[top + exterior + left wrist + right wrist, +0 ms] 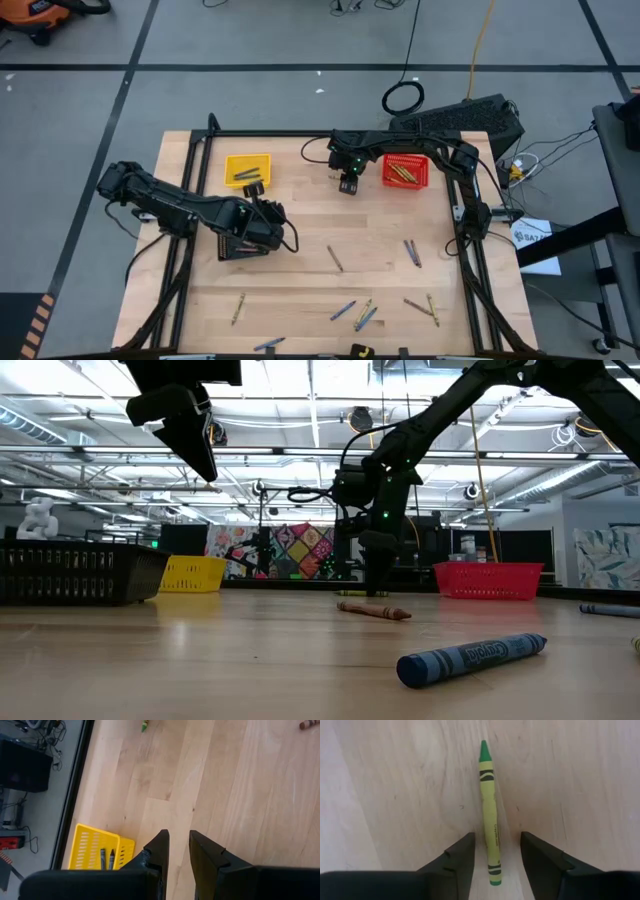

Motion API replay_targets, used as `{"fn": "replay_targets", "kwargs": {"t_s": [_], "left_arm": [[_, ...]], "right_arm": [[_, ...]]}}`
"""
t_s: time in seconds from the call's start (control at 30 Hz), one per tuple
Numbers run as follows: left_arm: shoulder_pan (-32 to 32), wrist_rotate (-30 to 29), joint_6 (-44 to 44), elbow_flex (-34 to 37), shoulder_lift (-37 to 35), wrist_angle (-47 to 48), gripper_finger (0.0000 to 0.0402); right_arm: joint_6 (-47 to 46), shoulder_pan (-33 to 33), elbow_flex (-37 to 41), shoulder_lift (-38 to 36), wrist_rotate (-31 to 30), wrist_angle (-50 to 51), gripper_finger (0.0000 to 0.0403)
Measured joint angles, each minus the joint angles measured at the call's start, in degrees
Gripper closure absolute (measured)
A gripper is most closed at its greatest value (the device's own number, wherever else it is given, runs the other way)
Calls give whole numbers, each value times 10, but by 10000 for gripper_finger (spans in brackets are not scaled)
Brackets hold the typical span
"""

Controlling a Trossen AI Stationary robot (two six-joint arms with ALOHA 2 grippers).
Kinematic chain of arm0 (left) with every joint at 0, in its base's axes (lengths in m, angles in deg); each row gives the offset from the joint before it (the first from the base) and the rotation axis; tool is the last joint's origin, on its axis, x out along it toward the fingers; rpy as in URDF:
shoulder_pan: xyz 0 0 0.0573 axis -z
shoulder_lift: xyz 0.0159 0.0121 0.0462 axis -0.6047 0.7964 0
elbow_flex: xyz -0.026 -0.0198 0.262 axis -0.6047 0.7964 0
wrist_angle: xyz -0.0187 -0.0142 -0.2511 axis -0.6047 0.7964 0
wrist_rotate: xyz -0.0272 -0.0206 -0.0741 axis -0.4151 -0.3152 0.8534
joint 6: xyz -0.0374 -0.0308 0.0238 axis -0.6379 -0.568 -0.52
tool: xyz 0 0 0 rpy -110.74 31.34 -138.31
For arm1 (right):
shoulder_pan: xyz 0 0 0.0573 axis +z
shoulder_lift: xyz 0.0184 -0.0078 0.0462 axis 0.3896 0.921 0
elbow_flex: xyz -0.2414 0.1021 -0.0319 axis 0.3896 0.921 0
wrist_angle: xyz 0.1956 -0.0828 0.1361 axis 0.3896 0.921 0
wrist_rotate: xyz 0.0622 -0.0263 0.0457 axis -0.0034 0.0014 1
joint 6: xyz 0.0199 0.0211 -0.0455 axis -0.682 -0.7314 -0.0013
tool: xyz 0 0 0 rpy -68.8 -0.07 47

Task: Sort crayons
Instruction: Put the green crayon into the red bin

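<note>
Beside red basket | right tool open astride green crayon

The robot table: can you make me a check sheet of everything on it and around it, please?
Surface: wooden table, bare between items.
Job's things: loose crayons lie mostly along the near edge, among them a blue crayon and a brown crayon; a yellow-green crayon lies flat between the right gripper's fingers.
Baskets: yellow basket holds dark crayons; red basket holds tan ones; black basket contents hidden.
Clutter: nothing seen.
Grippers: right gripper open, low over the yellow-green crayon, jaws either side, not touching. Left gripper parted, holding nothing, above the table.
Cables: coiled cable on the floor; wires at the table's right side.
Surroundings: grey floor, black case.
</note>
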Motion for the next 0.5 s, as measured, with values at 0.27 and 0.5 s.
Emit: {"fn": "replay_targets", "kwargs": {"t_s": [0.27, 0.5], "left_arm": [[0, 0, 0, 0, 0, 0, 333], [0, 0, 0, 0, 0, 0, 333]], "right_arm": [[-25, 0, 1, 1, -2, 7, 362], [-65, 1, 2, 2, -2, 9, 393]]}}
